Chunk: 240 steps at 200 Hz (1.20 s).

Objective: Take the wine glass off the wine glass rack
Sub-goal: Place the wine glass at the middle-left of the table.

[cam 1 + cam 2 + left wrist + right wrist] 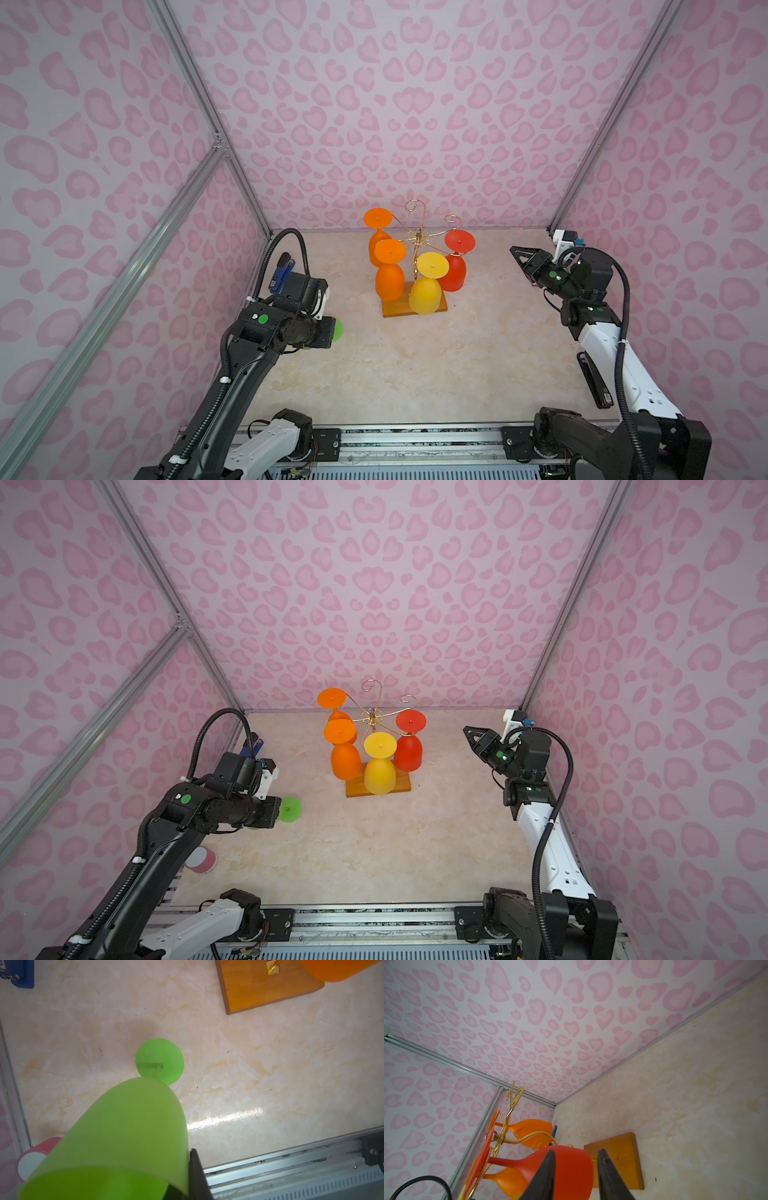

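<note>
Tabletop between rack and green wine glass

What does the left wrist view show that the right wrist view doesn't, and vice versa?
Left wrist only: a lime-green plastic wine glass, gripped; a pink cylinder; the metal front rail. Right wrist only: a red plastic wine glass hanging from the rack's curled gold wire arms, beyond the right gripper's open jaws. Both: the rack's rectangular wooden base, beige marbled tabletop, an orange wine glass.
</note>
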{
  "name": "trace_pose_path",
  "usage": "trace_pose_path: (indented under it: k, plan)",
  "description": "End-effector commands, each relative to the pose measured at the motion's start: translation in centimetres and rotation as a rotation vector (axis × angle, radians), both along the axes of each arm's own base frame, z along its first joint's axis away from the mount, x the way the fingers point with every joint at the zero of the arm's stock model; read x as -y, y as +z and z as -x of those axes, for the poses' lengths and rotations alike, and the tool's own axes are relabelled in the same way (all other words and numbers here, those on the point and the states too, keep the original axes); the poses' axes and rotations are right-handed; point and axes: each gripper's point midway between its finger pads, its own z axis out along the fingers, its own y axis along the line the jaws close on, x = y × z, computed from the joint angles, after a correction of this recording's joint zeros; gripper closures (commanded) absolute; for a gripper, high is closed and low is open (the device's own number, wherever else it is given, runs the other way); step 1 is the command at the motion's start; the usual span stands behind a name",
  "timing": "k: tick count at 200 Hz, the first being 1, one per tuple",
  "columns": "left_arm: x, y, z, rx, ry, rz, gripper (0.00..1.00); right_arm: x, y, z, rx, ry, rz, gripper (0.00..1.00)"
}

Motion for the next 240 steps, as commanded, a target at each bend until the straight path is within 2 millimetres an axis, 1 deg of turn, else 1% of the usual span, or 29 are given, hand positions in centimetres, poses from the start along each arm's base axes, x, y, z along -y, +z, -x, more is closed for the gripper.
trace_pose_path:
  k: [1, 50, 75, 106, 142, 157, 173, 219, 240]
  plan:
    - [0.0, -0.6, -1.6, 0.014, 0.045, -0.011, 0.99, -0.1, -0.6, -0.1, -0.01, 0.006, 0.009, 0.65]
    - [1.1, -3.6, -2.9, -0.077, 0.048, -0.005, 0.99, -0.1, -1.5, -0.2, -0.028, 0.008, 0.015, 0.66]
    - [1.8, -4.4, -3.1, -0.106, 0.036, 0.013, 0.99, -0.1, -1.9, -0.3, -0.037, 0.009, 0.016, 0.66]
    - [2.5, -4.6, -2.3, -0.134, 0.006, 0.022, 0.99, -0.1, -2.3, -0.4, -0.045, 0.012, 0.015, 0.66]
    - [4.4, -5.3, -0.2, -0.184, -0.062, 0.011, 0.99, -0.1, -2.9, -0.6, -0.059, 0.01, 0.011, 0.66]
    - [5.6, -5.5, 0.4, -0.199, -0.097, 0.02, 0.99, 0.0, -3.1, -0.6, -0.061, 0.009, 0.007, 0.66]
    - [6.3, -5.4, 0.6, -0.202, -0.12, 0.007, 0.99, -0.1, -3.2, -0.7, -0.065, 0.01, 0.006, 0.67]
    - [6.9, -5.1, 1.0, -0.223, -0.167, -0.054, 0.99, -0.1, -2.9, -0.6, -0.065, 0.013, 0.014, 0.67]
    - [7.1, -4.9, 1.1, -0.223, -0.183, -0.065, 0.99, 0.0, -3.1, -0.6, -0.069, 0.01, 0.014, 0.67]
